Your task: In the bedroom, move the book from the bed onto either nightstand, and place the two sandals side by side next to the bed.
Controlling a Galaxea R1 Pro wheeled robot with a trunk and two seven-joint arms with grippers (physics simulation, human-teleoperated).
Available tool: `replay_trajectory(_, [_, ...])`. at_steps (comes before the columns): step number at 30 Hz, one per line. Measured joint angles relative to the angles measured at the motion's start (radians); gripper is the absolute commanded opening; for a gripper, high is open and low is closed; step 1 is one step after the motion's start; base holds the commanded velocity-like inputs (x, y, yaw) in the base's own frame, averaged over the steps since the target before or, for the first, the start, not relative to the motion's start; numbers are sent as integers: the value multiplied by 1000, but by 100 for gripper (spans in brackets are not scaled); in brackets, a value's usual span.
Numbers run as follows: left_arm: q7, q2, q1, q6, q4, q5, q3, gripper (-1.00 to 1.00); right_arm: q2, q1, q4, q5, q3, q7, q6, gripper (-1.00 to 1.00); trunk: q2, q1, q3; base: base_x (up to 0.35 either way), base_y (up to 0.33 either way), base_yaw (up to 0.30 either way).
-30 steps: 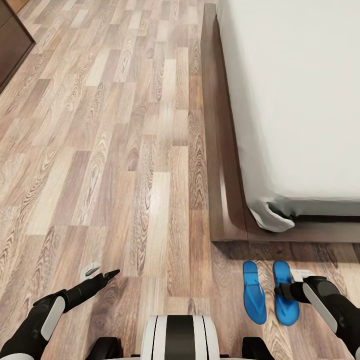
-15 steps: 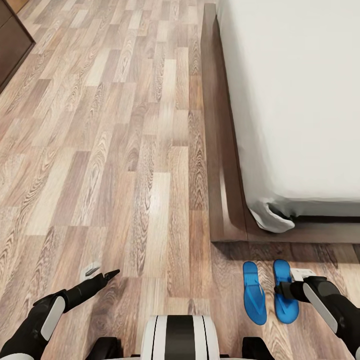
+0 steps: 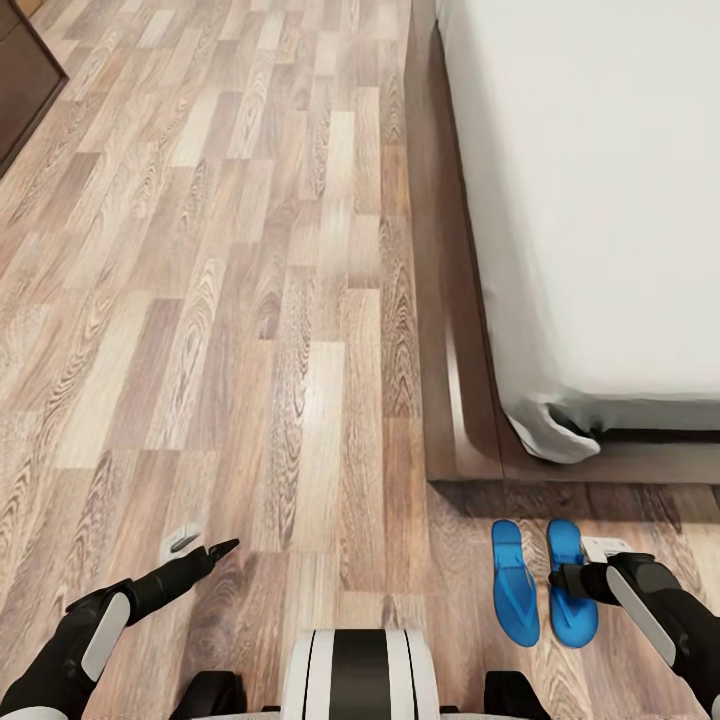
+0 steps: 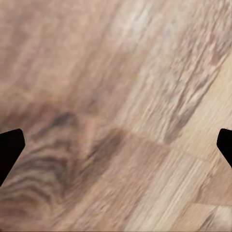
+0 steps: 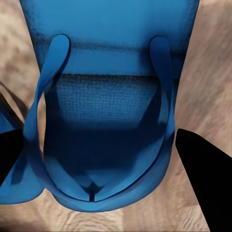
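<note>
A large pale grey bed (image 3: 600, 190) on a dark wood base fills the head view's right side, with wood-plank floor (image 3: 230, 300) to its left. Two blue sandals (image 3: 540, 585) lie side by side on the floor just off the bed's foot corner. The right gripper (image 5: 104, 150) hovers directly over the right-hand sandal, fingers closed on the sides of its strap — holding it. The left gripper (image 4: 116, 145) hangs wide open above bare floor. Since a second ago the robot has shifted slightly, bringing the right-hand sandal closer to the left one; only the left sandal looks placed, and the book remains to be fetched.

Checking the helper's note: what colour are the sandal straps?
Blue, matching the sole, not white; the right wrist view shows the sandal straps best.
</note>
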Motion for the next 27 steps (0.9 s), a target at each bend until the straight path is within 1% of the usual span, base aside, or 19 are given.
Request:
replay_trajectory(5, [0, 0, 0, 0, 0, 0, 0, 100, 0, 0, -2, 0, -3, 1, 0, -100, -1, 2, -19, 0, 0, 0])
replay_trajectory(18, [-1, 0, 0, 0, 0, 0, 0, 100, 0, 0, -12, 0, -6, 1, 0, -100, -1, 2, -19, 0, 0, 0])
replay_trajectory(26, [0, 0, 0, 0, 0, 0, 0, 100, 0, 0, -12, 0, -6, 1, 0, -100, -3, 6, -50, 0, 0, 0])
replay_trajectory(27, [1, 0, 0, 0, 0, 0, 0, 100, 0, 0, -11, 0, -6, 1, 0, -100, -3, 6, -50, 0, 0, 0])
